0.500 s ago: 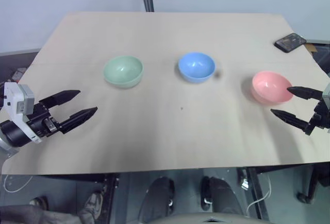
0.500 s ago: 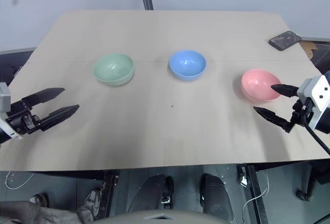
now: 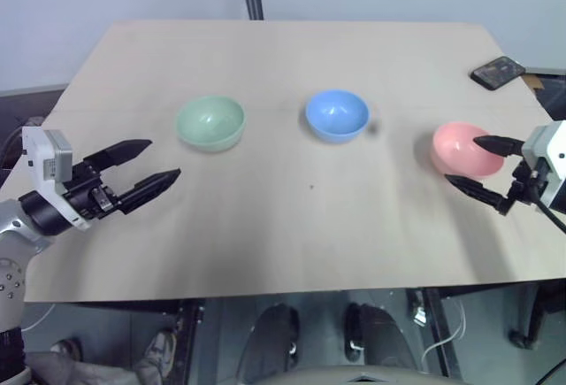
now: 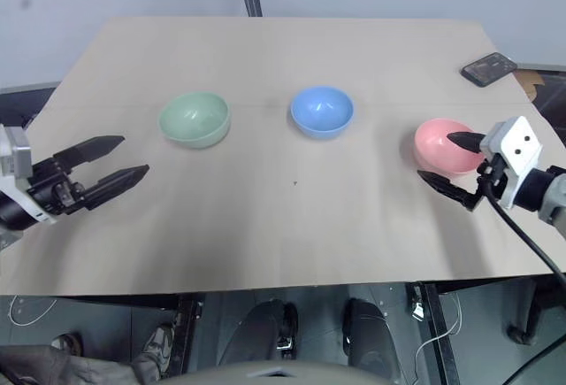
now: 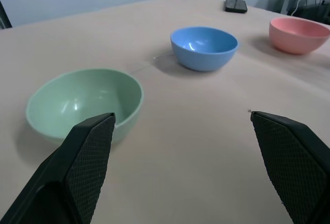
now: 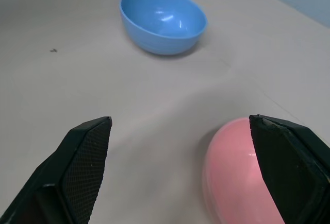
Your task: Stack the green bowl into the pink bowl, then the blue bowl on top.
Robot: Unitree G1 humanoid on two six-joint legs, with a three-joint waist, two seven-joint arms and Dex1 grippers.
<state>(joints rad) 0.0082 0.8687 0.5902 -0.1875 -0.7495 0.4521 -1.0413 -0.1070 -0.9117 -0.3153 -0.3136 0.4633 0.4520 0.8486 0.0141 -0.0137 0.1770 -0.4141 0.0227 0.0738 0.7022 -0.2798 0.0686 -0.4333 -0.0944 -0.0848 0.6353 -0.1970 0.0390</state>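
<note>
Three bowls in a row across the middle of the worktop (image 3: pixel 292 57), all upright, well apart from each other; green bowl (image 3: pixel 210 123) at centre-left of the frame, blue bowl (image 3: pixel 337 115) in the centre, pink bowl (image 3: pixel 466 150) at the right.

Left claw (image 3: pixel 151 169) at the lower left of the frame, released, both black fingers spread wide with nothing between them; tips pointing toward the centre of the worktop; green bowl up and to the right of the tips, near but apart, no contact. In the left wrist view, green bowl (image 5: pixel 85 102) just past the one finger, blue bowl (image 5: pixel 204 47) and pink bowl (image 5: pixel 299 34) farther behind.

Right claw (image 3: pixel 472 163) at the right edge of the frame, also released, fingers wide; upper finger (image 3: pixel 500 145) over the rim of the pink bowl, lower finger (image 3: pixel 478 190) over the worktop just below the bowl; bowl partly between the two tips; touching or not, cannot tell. In the right wrist view, pink bowl (image 6: pixel 238 170) close to one finger, blue bowl (image 6: pixel 163 20) farther off.

Dark phone (image 3: pixel 499 72) at the upper right corner of the worktop, well apart from the bowls.
</note>
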